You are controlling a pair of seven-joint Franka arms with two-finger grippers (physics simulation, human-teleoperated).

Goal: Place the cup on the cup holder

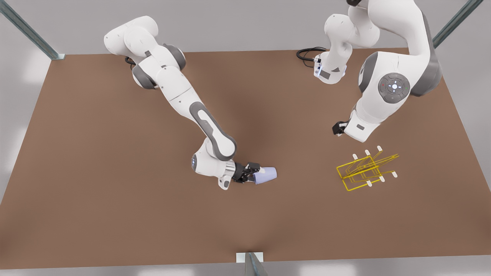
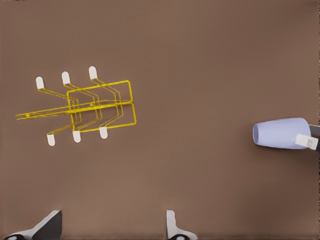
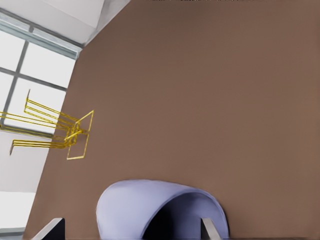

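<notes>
One cup (image 1: 267, 174), one cup holder (image 1: 364, 170), two arms on one brown table (image 1: 115, 184).

The lavender-blue cup lies on its side, not yet held, its mouth end between the open fingers of the right gripper (image 1: 256, 173) — the arm on the front view's left, reaching low across the table toward the middle. In the right wrist view the cup's (image 3: 160, 210) open mouth faces the camera, with one fingertip (image 3: 50, 229) on one side of it and a second on the other, but the jaws are not yet closed on the cup. From the left wrist view the same cup (image 2: 280, 133) appears with a pale finger pad (image 2: 306, 141) at its side; its narrow closed end points toward the holder.

The cup holder is a thin yellow wire rack, well apart from the cup, toward the front view's right. In the left wrist view the holder (image 2: 100, 106) shows six white-tipped pegs — three along one side, three along the other. None carries anything.

The left gripper (image 2: 112, 225) hangs above the table near the holder, on the arm at the front view's right. Its two fingertips are spread wide with bare table between them, touching nothing; this arm waits.
</notes>
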